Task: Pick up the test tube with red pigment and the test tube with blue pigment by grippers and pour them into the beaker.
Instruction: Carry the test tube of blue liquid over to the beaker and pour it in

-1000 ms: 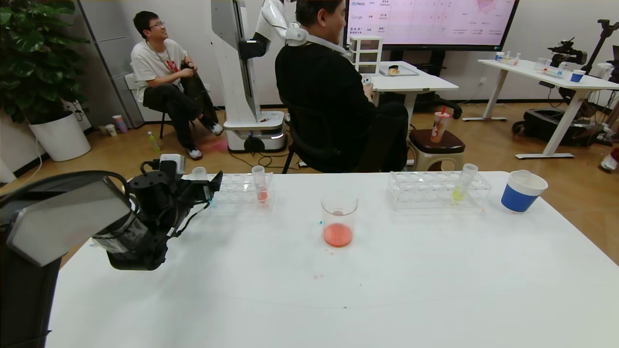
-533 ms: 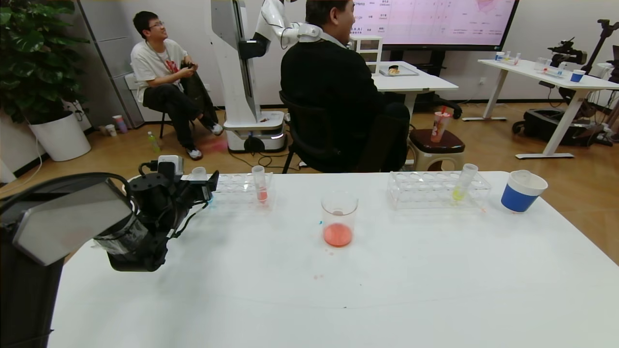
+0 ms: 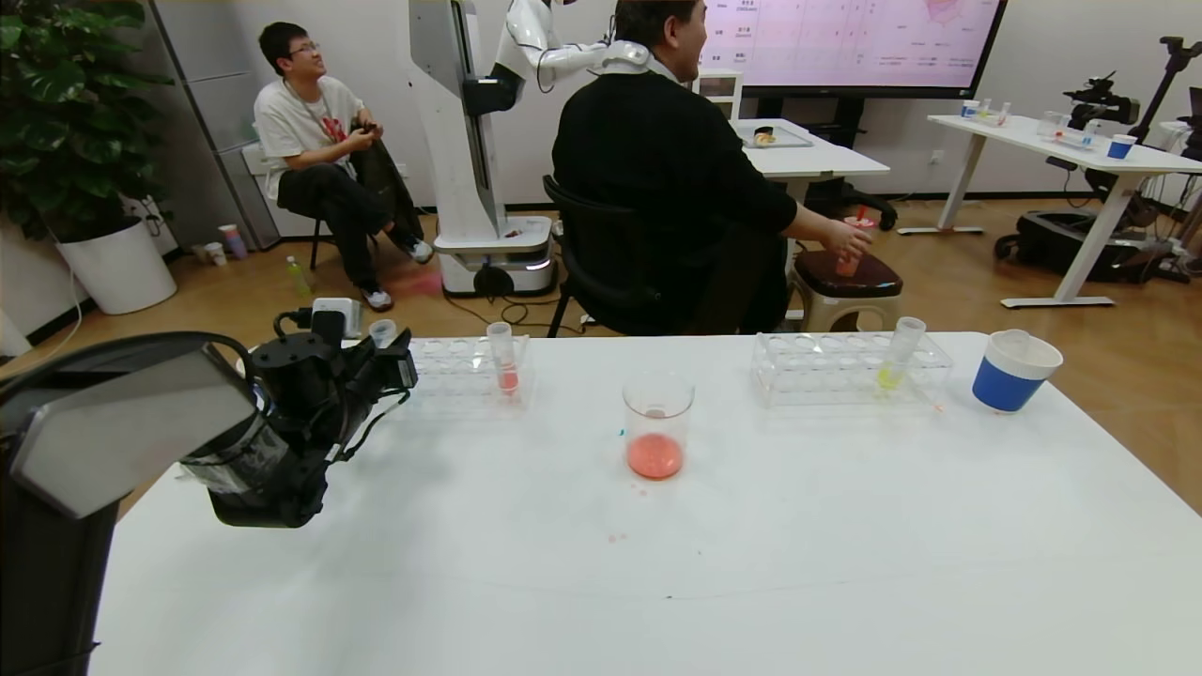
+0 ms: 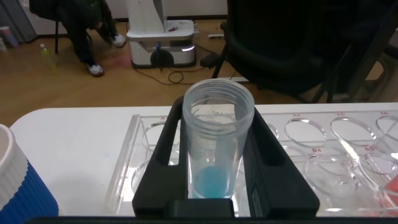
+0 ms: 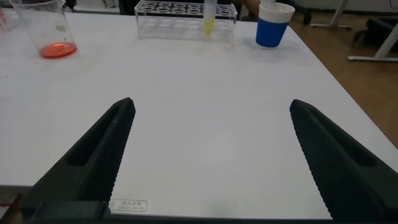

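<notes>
My left gripper (image 3: 399, 364) is shut on the test tube with blue pigment (image 4: 214, 146), just above the near-left end of the clear left rack (image 3: 465, 371). The tube's open top (image 3: 382, 330) shows above the fingers, with cyan liquid at its bottom. A tube with red liquid (image 3: 504, 360) stands in the same rack. The beaker (image 3: 657, 427) stands mid-table with red liquid in its bottom and also shows in the right wrist view (image 5: 46, 28). My right gripper (image 5: 211, 155) is open and empty, low over the table's near right part, out of the head view.
A second clear rack (image 3: 850, 371) at the back right holds a tube with yellow-green liquid (image 3: 897, 359). A blue paper cup (image 3: 1014, 372) stands right of it. Another blue cup (image 4: 18, 180) is close beside my left gripper. Small red drops (image 3: 617, 538) mark the table.
My left gripper has closed on the blue tube. The seated man behind the table has turned and reached to the right.
</notes>
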`<state>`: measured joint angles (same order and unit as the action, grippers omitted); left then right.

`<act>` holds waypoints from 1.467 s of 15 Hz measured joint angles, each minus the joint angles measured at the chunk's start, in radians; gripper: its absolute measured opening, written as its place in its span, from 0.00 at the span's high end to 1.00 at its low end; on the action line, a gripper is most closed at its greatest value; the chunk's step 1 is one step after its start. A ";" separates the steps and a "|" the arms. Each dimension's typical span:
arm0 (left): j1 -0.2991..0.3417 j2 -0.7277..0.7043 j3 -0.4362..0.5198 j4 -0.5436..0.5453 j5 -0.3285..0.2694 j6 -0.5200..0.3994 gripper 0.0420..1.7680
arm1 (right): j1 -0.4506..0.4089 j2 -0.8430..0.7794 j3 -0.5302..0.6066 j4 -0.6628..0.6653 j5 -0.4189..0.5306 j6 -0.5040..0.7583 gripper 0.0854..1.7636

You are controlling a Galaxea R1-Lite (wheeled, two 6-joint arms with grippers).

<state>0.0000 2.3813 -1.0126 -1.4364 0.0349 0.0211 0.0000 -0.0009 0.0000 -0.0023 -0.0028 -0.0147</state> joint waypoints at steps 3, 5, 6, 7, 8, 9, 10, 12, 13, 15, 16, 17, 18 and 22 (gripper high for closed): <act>0.000 -0.037 -0.010 0.058 0.000 0.000 0.73 | 0.000 0.000 0.000 0.000 -0.001 0.000 0.02; 0.000 -0.078 -0.023 0.126 0.000 0.000 0.73 | 0.000 0.000 0.000 0.000 0.000 0.000 0.02; -0.001 -0.103 -0.033 0.164 0.000 0.000 0.73 | 0.000 0.000 0.000 0.000 0.000 0.000 0.02; -0.004 -0.127 -0.043 0.201 0.001 0.000 0.73 | 0.000 0.000 0.000 0.000 0.000 0.000 0.02; -0.006 -0.150 -0.052 0.235 0.002 0.002 0.73 | 0.000 0.000 0.000 0.000 0.000 0.000 0.02; -0.008 -0.173 -0.062 0.268 0.002 0.003 0.73 | 0.000 0.000 0.000 0.000 0.000 0.000 0.02; -0.011 -0.193 -0.066 0.292 0.002 0.003 0.73 | 0.000 0.000 0.000 0.000 0.000 0.000 0.02; -0.019 -0.226 -0.070 0.317 -0.001 0.016 0.73 | 0.000 0.000 0.000 0.000 0.000 0.000 0.02; -0.024 -0.243 -0.071 0.334 -0.002 0.026 0.73 | 0.000 0.000 0.000 0.000 0.000 0.000 0.02; -0.055 -0.286 -0.077 0.409 -0.007 0.039 0.73 | 0.000 0.000 0.000 0.000 0.000 0.000 0.02; -0.087 -0.309 -0.090 0.454 -0.014 0.043 0.73 | 0.000 0.000 0.000 0.000 0.000 0.000 0.02; -0.126 -0.331 -0.114 0.494 -0.030 0.047 0.73 | 0.000 0.000 0.000 0.000 0.000 0.000 0.02; -0.164 -0.348 -0.141 0.528 -0.049 0.059 0.73 | 0.000 0.000 0.000 0.000 0.000 0.000 0.02; -0.330 -0.373 -0.246 0.595 -0.102 0.141 0.73 | 0.000 0.000 0.000 0.000 0.000 0.000 0.02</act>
<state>-0.3300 2.0085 -1.2585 -0.8417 -0.0668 0.1619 0.0000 -0.0009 0.0000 -0.0023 -0.0032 -0.0147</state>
